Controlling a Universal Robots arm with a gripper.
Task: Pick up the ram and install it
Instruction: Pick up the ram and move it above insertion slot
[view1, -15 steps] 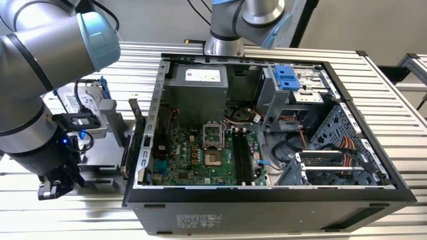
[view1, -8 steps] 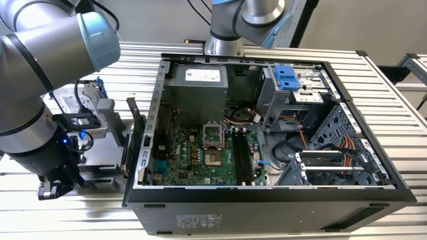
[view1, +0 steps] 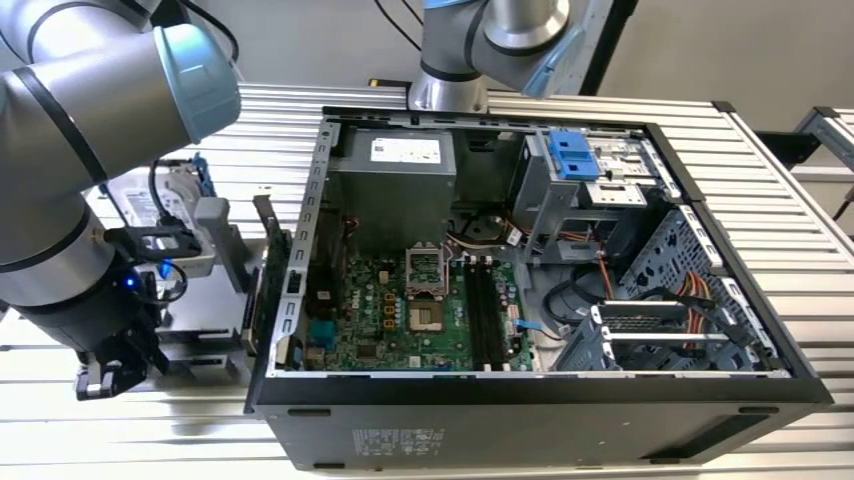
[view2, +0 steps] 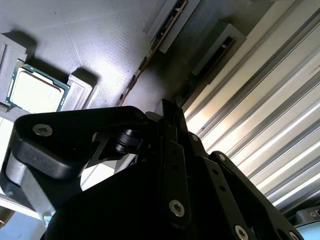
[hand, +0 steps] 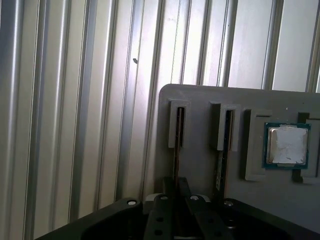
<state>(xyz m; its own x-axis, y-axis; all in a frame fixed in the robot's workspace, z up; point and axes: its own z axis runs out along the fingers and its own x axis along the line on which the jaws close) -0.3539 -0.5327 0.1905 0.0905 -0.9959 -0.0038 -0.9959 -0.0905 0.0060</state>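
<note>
Two slim sticks stand edge-on in slots of the grey holder (hand: 200, 100), which lies on the exterior view's left of the open computer case (view1: 534, 390). The ram (hand: 177, 135) sits in the slot farther from the processor chip (hand: 286, 145). Our pincer (hand: 176, 181) hangs right at its edge; it is closed, not spread.

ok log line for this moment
gripper: close by ram, contact unclear | ram: standing in gray holder slot | processor: in holder | pc case: open
</note>
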